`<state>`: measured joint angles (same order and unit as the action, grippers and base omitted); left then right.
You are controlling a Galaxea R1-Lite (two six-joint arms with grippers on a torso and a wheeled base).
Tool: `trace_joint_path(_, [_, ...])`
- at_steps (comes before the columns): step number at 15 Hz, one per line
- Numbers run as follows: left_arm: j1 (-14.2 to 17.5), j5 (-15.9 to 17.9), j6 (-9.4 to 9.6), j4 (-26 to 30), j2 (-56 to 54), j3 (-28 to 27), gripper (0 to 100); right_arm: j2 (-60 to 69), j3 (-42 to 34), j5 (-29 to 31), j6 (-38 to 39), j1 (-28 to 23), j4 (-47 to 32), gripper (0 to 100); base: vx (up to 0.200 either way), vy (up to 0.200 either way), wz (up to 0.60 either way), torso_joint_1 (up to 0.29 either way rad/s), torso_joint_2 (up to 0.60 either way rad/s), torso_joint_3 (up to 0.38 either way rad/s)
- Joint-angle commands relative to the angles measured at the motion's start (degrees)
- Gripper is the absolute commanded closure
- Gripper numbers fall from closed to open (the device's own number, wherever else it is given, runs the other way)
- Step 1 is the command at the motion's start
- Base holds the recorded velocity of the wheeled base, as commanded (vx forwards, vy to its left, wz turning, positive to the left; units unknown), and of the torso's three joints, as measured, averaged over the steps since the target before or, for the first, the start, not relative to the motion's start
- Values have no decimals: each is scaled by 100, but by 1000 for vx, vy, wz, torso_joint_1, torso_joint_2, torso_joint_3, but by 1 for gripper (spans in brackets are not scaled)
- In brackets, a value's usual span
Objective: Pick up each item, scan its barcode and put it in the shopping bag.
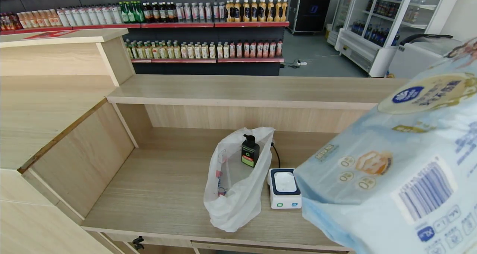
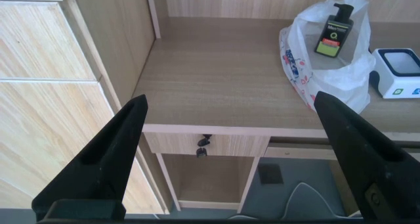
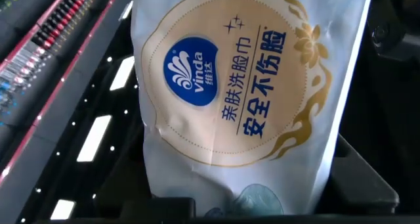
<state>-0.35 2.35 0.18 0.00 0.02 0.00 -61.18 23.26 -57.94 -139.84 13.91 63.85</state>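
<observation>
A big pale-blue soft pack of tissues hangs high at the right, above the desk's right end, with its barcode turned up toward the head view. My right gripper is shut on this pack. A white plastic shopping bag stands open mid-desk with a black pump bottle inside. Just right of the bag sits the white scanner. My left gripper is open and holds nothing, out in front of the desk's front edge, with the bag and scanner beyond it.
The wooden desk is recessed, with a raised ledge behind and a side wall at the left. A drawer with a key sits under the front edge. The scanner's black cable runs back behind the bag. Drink shelves stand far behind.
</observation>
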Motion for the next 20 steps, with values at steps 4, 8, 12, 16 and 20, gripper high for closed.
trace_joint_path(4, [0, -7, -1, 0, 6, 0, 0, 124, 21, 187, -105, 7, -497, 100, 0, 0, 0, 0, 0, 0])
trace_joint_path(8, [0, 2, -1, 0, 6, 0, 0, 485, -6, 609, -105, 33, -1050, 100, 0, 0, 0, 0, 0, 0])
trace_joint_path(12, [0, 2, -1, 0, 6, 0, 0, 511, 12, 609, -123, 42, -1174, 100, 0, 0, 0, 0, 0, 0])
trace_joint_path(16, [0, -7, -1, 0, 6, 0, 0, 573, 65, 617, -17, 86, -1297, 100, 0, 0, 0, 0, 0, 0])
trace_joint_path(20, [0, 2, -1, 0, 6, 0, 0, 1109, 1058, 2366, 3437, -468, -4039, 100, 0, 0, 0, 0, 0, 0])
